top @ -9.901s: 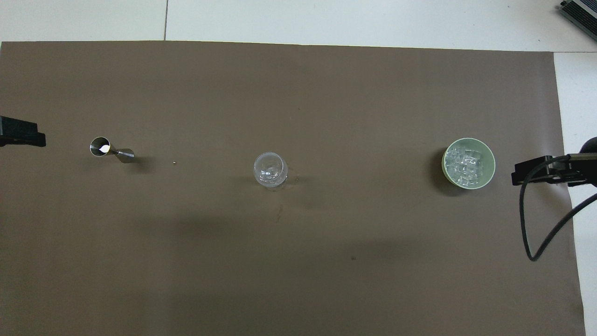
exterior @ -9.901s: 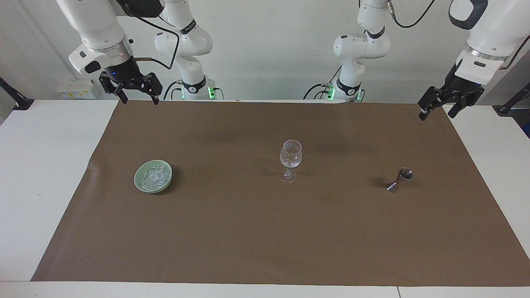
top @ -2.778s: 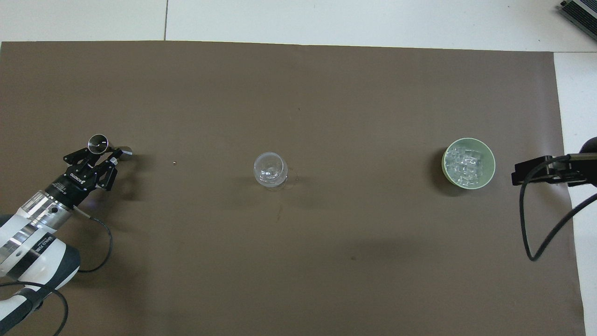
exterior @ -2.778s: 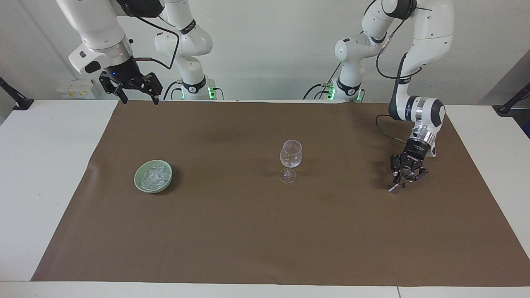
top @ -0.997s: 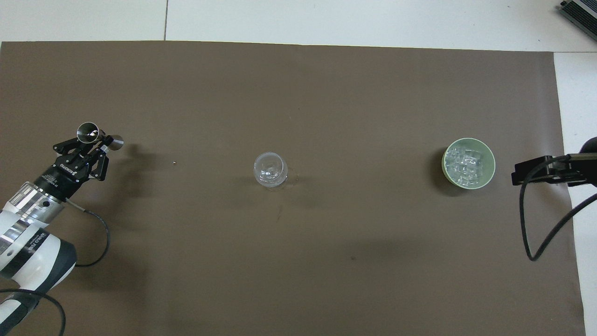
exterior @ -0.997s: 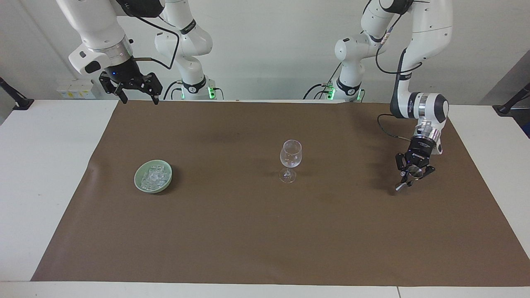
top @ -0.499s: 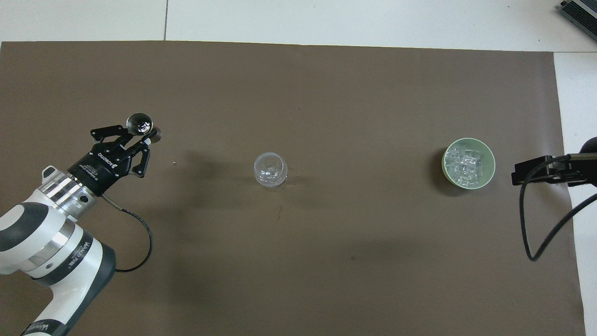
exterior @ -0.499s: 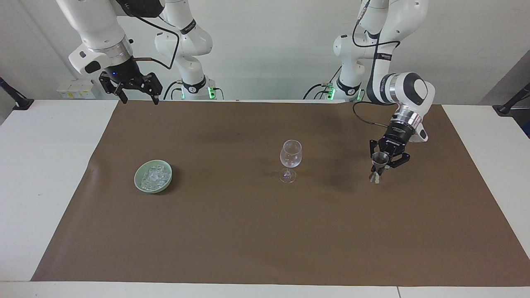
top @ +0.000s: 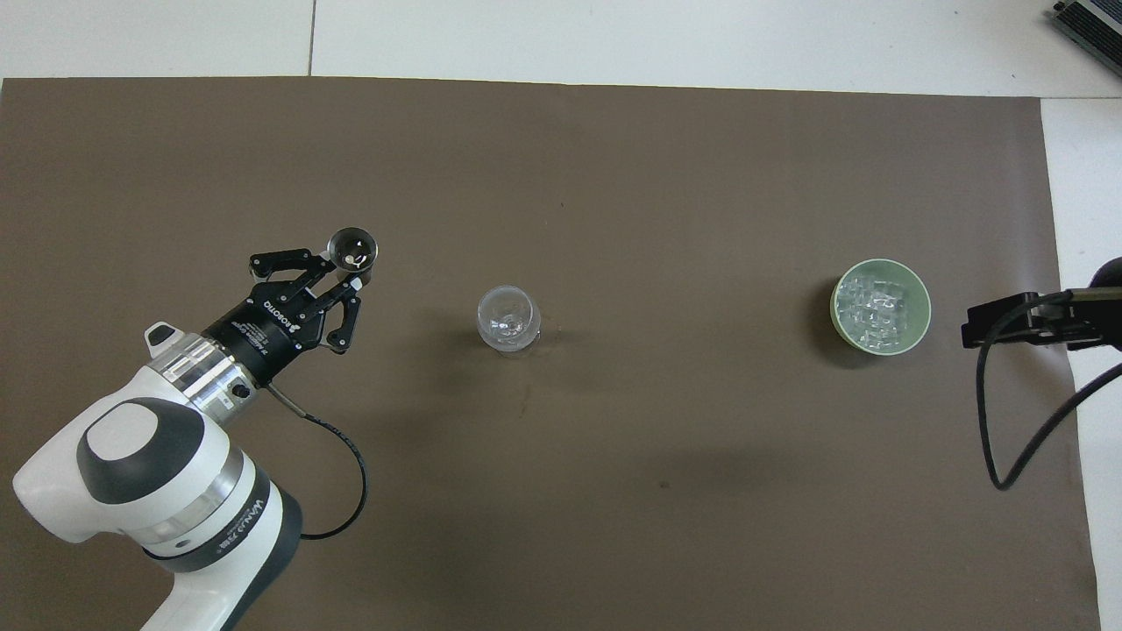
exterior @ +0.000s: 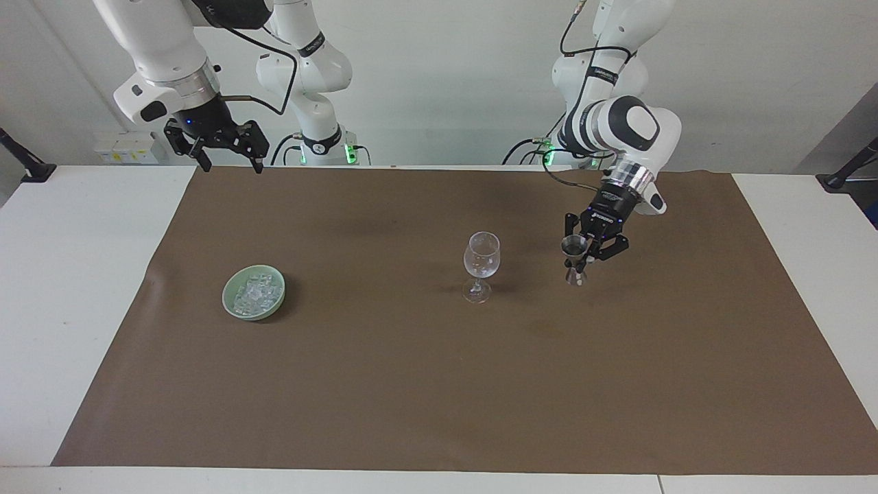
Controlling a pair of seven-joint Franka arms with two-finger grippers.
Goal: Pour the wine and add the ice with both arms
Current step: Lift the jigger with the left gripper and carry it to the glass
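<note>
An upright steel jigger [exterior: 573, 246] [top: 352, 248] hangs above the brown mat, with my left gripper [exterior: 582, 261] [top: 344, 274] shut on its waist. It is beside the clear stemmed wine glass [exterior: 481, 257] [top: 507, 319], toward the left arm's end of the table. Any wine is hidden; the jigger's cup shows only a glint. The ice [exterior: 255, 291] [top: 872, 307] fills a pale green bowl [exterior: 225, 296] [top: 926, 308] toward the right arm's end. My right gripper [exterior: 232, 165] [top: 973, 326] waits open, raised over the mat's side edge by the bowl.
The brown mat [exterior: 411, 384] covers most of the white table [exterior: 75, 274]. Black stands [exterior: 24, 163] [exterior: 847, 173] sit at both of the table's ends near the robots. A black cable [top: 1008, 438] loops from the right arm.
The left arm closed on the jigger, lifted it off the mat and carried it toward the wine glass. The right arm, glass and bowl stayed put.
</note>
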